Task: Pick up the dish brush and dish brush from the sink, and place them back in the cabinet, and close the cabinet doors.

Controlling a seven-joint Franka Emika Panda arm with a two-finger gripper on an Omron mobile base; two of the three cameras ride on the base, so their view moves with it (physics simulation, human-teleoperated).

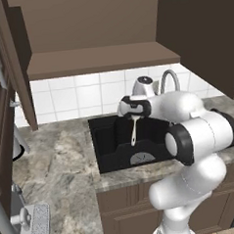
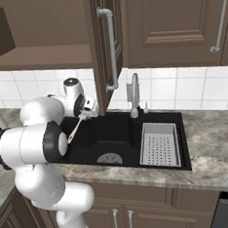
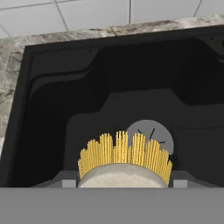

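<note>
Gripper: the gripper (image 1: 134,116) is seen above the sink, its jaws clamped on the head end of the whitish-handled dish brush (image 1: 133,131), whose handle hangs down toward the basin.
Brush head: yellow bristles are seen just ahead of the hand, over the round grey drain (image 3: 149,135).
Sink: the sink (image 2: 118,135) is set in the marbled counter; 1 drain, 1 grey faucet (image 2: 134,95) and 1 white perforated rack (image 2: 159,144) are counted.
Brushes: 1 is counted; the black-handled one cannot be made out.
Cabinet: the cabinet (image 1: 103,58) stands above, well apart, 1 bare shelf shown.
Doors: 2 open doors are counted, 1 at each side of the opening.
Step advice: the brush is judged best lifted straight up until the handle clears the rim, then laid flat on the shelf.
</note>
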